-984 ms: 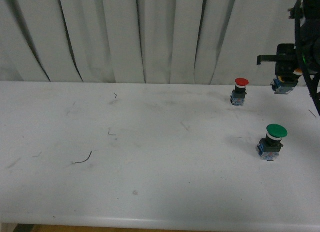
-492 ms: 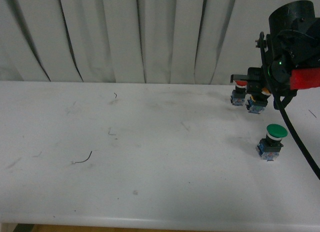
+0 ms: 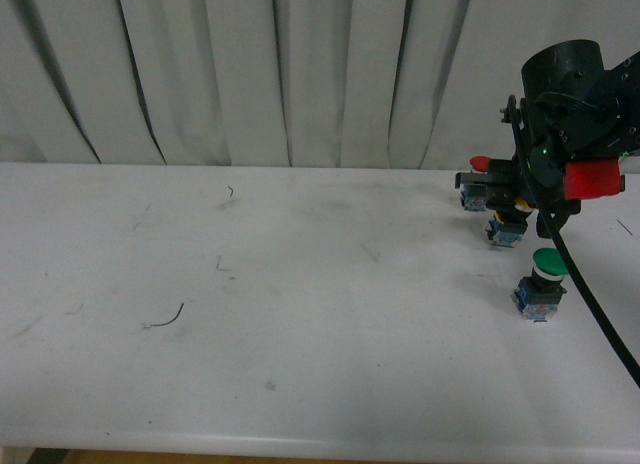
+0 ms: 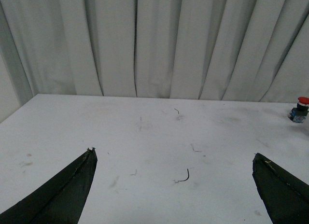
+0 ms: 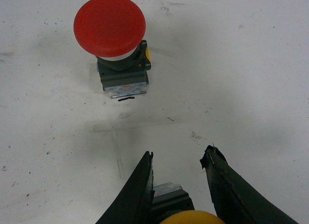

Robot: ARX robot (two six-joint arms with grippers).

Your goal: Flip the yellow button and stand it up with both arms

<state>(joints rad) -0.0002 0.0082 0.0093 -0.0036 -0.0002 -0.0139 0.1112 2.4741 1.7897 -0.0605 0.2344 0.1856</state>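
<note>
Over the far right of the white surface (image 3: 300,334) the right arm (image 3: 570,84) bends wrist-down; the left hand (image 4: 174,152) gapes wide, holding nothing, well apart to the left. The right hand (image 5: 179,151), plainly nearer, is closed on the yellow button (image 5: 192,217) between the green-capped switch (image 3: 545,276) and the red-capped switch (image 5: 110,26): axis near upright, cap toward the wrist, base low, whether touching the surface I cannot tell.

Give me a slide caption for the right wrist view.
Right arm's jaws grip the yellow button; the red button stands upright on the white table nearby.
</note>
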